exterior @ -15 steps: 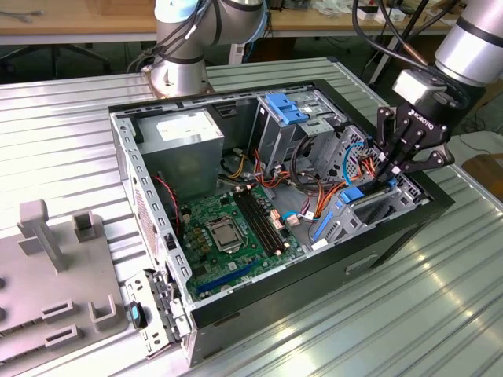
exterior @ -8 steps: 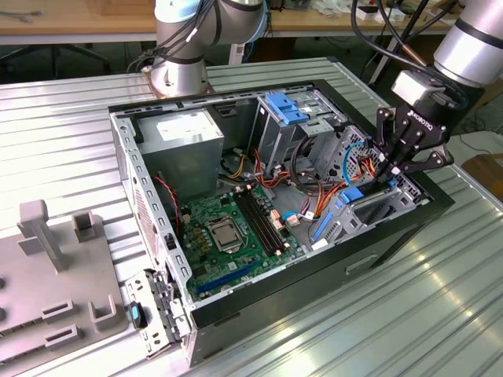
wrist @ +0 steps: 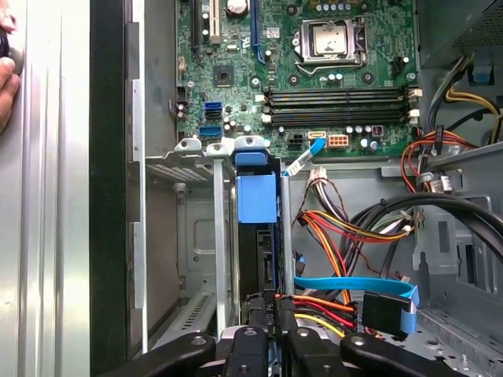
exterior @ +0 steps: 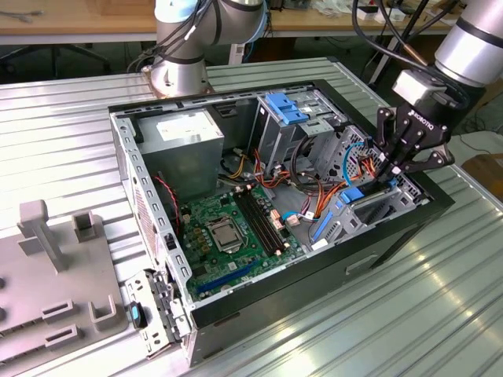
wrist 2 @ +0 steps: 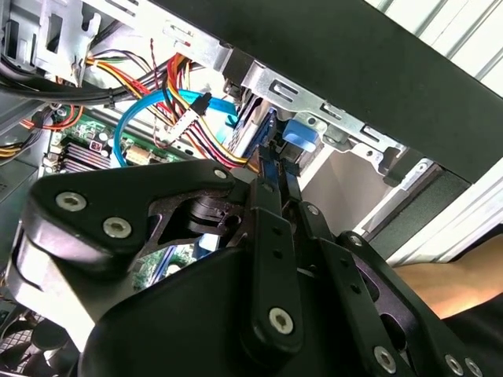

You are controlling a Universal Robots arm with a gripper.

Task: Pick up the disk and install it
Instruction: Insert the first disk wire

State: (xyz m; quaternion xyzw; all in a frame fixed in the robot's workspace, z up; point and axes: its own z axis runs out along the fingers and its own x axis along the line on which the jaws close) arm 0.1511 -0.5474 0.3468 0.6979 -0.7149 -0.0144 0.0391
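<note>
Disk sits edge-on, partly seated in the bay slot at the computer case corner, claw clenched on its upper edge; likely risk: tilted rails jam, or adjacent cables get pinched.

The disk is mostly out of sight. It stands on edge in its bay, whose metal walls cover both faces, so the first wrist view shows just a blue tab and a thin dark edge. In the exterior view the gripper dips beside the orange and blue cables. Its lower end is in view there, but I cannot tell whether it grips the disk. The arm runs off the top edge of that picture. A person's hand is sliced by the edge of the first wrist view. In the second wrist view the gripper's black body hides most of the motherboard.
</note>
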